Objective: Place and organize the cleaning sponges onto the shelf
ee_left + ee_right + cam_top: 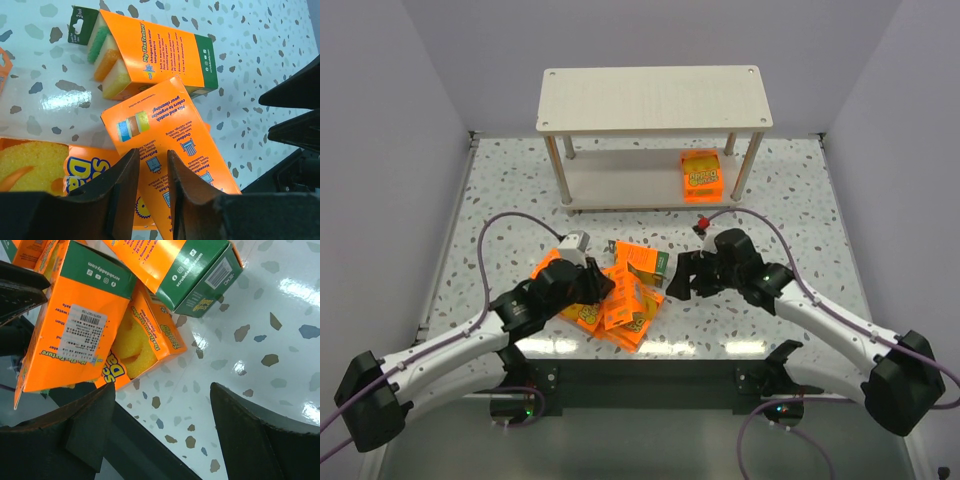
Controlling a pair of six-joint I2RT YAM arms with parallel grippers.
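On speckled table (pixel 800 200), jumbled orange sponge packs (pixel 620 295), green ends

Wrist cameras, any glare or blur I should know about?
Left wrist view: a white glare patch on the speckled tabletop; the sponge pack print is sharp; the left pincer's fingers are dark with little detail. Right wrist view: glare streaks on the tabletop at right; the right pincer's fingers are near-black.
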